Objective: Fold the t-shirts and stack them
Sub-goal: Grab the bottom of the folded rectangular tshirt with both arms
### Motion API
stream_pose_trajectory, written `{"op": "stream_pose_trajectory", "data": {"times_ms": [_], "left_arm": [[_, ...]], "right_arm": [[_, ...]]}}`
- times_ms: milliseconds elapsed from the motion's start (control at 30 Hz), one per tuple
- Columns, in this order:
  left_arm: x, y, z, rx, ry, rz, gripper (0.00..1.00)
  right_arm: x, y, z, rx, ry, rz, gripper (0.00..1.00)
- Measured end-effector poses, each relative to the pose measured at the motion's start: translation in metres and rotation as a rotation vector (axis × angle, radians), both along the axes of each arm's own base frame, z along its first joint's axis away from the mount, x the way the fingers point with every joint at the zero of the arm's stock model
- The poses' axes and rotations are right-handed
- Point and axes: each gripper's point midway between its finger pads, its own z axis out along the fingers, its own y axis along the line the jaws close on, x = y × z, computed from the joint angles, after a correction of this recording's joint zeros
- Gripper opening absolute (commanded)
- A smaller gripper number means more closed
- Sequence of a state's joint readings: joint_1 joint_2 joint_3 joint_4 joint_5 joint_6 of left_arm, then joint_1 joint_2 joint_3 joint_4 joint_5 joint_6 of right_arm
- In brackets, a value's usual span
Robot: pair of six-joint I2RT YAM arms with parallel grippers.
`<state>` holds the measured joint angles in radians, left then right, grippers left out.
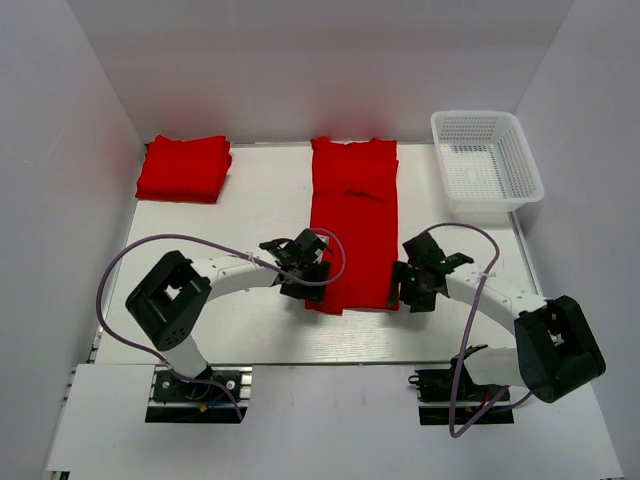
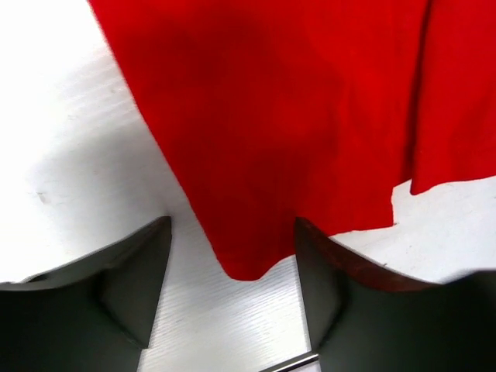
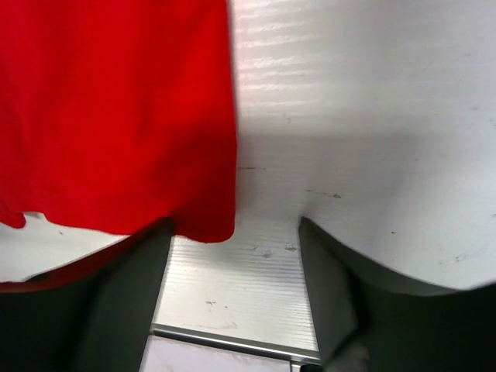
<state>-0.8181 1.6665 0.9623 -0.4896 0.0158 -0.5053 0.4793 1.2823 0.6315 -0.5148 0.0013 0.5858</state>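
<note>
The bright red cloth t-shirt [image 1: 352, 210] lies up-and-down mid-frame. The left hand [image 2: 232, 225] and right hand [image 3: 235, 223] (both wide, pinching nothing) each sit around one bottom corner.

This looks like a robot lab, a small test booth; plain white walls [image 1: 70, 150] stand close around a white table [image 1: 250, 330]; two black and white robot arms, the left arm [image 1: 235, 270] and the right arm [image 1: 500, 295], are bolted to a board at the near edge; purple cables [image 1: 181, 237] loop off them; red t-shirts [image 1: 353, 215] and a white basket [image 1: 487, 160] sit on the table in neat spots; each wrist camera shows its own dark end effector fingers [image 2: 116, 287] over that same white top.
</note>
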Motion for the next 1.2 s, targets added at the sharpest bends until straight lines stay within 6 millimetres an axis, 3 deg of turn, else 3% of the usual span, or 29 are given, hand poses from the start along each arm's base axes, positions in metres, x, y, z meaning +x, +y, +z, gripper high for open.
{"op": "stream_pose_trajectory", "data": {"times_ms": [33,67,233,333,400,467,967,1200], "left_arm": [[-0.001,-0.001,-0.001,0.002,-0.001,-0.004,0.62],[-0.002,-0.002,-0.001,0.004,0.001,-0.007,0.57],[-0.004,-0.008,-0.004,0.014,-0.002,-0.031,0.36],[-0.005,-0.011,-0.005,0.015,0.001,-0.042,0.25],[-0.006,-0.013,-0.005,0.012,0.005,-0.046,0.09],[-0.006,-0.014,-0.005,0.009,0.008,-0.05,0.0],[-0.024,-0.005,0.001,0.045,0.105,0.012,0.0],[0.017,-0.034,0.044,-0.033,0.031,0.067,0.0]], "right_arm": [[-0.001,0.001,-0.001,0.006,0.006,-0.002,0.63],[-0.002,0.002,-0.001,0.012,0.009,-0.002,0.52],[-0.001,0.008,-0.002,0.044,0.002,0.004,0.31],[-0.004,0.009,-0.006,0.059,0.005,0.015,0.12],[-0.005,0.011,-0.007,0.071,0.005,0.021,0.0],[-0.004,0.013,-0.007,0.083,0.002,0.029,0.0],[-0.013,0.009,0.015,0.109,-0.077,0.092,0.0],[0.001,0.011,0.016,0.078,-0.074,0.101,0.0]]}}
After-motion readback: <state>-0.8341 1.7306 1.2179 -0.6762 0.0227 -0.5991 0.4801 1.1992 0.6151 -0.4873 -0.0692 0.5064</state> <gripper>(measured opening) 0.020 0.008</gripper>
